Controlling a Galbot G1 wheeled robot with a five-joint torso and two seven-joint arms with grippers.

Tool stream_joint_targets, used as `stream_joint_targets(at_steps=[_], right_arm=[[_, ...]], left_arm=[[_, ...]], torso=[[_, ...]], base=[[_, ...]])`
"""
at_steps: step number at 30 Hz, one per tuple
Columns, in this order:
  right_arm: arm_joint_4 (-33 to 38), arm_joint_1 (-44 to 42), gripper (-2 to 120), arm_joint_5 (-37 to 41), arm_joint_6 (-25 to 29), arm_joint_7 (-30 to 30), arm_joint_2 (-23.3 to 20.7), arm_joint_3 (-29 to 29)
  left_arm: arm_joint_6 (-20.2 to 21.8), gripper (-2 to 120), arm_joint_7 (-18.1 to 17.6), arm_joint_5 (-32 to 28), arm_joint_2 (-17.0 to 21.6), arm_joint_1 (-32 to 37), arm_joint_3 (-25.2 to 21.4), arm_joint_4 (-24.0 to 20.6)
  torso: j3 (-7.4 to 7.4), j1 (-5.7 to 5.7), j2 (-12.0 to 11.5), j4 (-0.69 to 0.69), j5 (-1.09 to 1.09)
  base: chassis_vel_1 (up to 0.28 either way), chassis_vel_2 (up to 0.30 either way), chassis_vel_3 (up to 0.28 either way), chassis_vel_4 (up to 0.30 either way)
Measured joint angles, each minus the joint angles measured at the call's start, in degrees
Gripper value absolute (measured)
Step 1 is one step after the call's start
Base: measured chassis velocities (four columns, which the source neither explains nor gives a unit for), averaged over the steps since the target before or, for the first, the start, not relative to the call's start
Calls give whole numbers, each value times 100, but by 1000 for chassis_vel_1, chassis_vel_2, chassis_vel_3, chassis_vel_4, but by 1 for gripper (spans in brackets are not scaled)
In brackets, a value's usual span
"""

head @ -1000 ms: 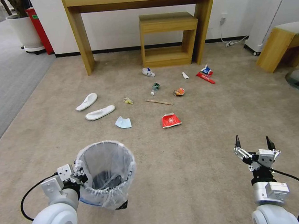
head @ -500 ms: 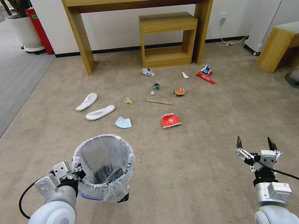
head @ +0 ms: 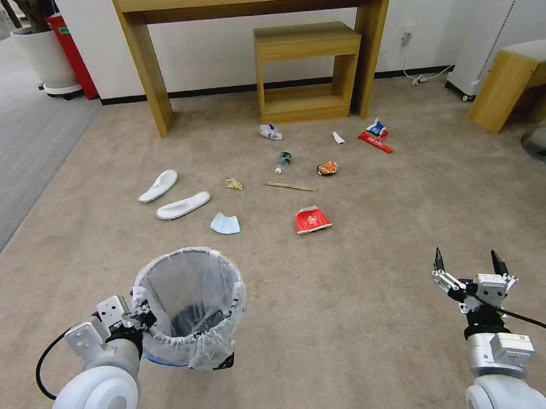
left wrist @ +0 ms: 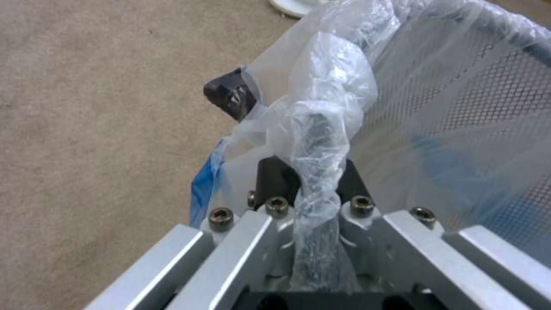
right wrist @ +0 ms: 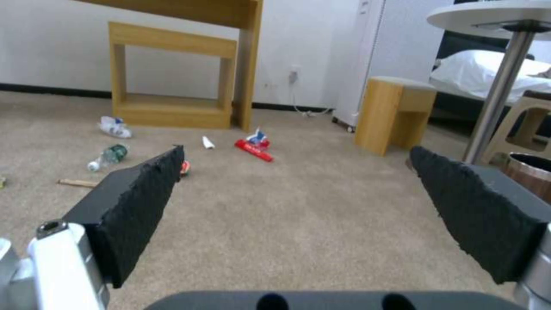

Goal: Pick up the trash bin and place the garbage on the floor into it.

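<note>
Trash bin (head: pixel 190 309): small round black mesh bin lined with a crinkled translucent bag, lower left of the head view, upright, its mouth open to the camera. Whether its base touches the floor (head: pixel 331 301) cannot be told.

Left gripper (head: pixel 144 316): at the bin's near-left rim, lower left of the head view. In the left wrist view its fingers (left wrist: pixel 230 92) are closed onto the rim with a bunched fold of the bag (left wrist: pixel 321 129) pinched between them.

Right gripper (head: pixel 467 265): lower right of the head view, above bare beige carpet, well apart from the bin. Its black pads (right wrist: pixel 143 202) stand wide apart and hold nothing.

Garbage, scattered across the middle of the head view beyond the bin:
- two white slippers (head: pixel 171 197), side by side, left of centre;
- blue face mask (head: pixel 225 223), just beyond the bin;
- red paper bowl (head: pixel 312 219), flattened, centre;
- wooden stick (head: pixel 290 187), lying flat;
- yellowish crumpled wrapper (head: pixel 233 183);
- green-labelled bottle (head: pixel 282 162), on its side;
- orange crumpled wrapper (head: pixel 327 168);
- white-and-blue wrapper (head: pixel 270 131), near the low wooden shelf (head: pixel 306 69);
- small white scrap (head: pixel 338 137);
- red bar wrapper (head: pixel 375 142) touching a blue-white carton (head: pixel 377 127).

Background: tall wooden table (head: pixel 251 4) against the wall, upper centre.
</note>
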Motion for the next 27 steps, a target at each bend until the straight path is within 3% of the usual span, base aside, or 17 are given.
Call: stream_joint_targets(at_steps=[10, 27], right_arm=[[-65, 40, 100, -91, 33, -1, 73, -20], [-100, 76, 100, -133, 66, -24, 101, -26]], left_arm=[[-24, 2, 17, 36, 18, 14, -6, 13], [-52, 2, 25, 47, 31, -42, -8, 96]], torso=[[0, 0, 0, 0, 0], [0, 1, 0, 0, -2]], base=[[23, 21, -30, -27], [201, 199, -190, -196]])
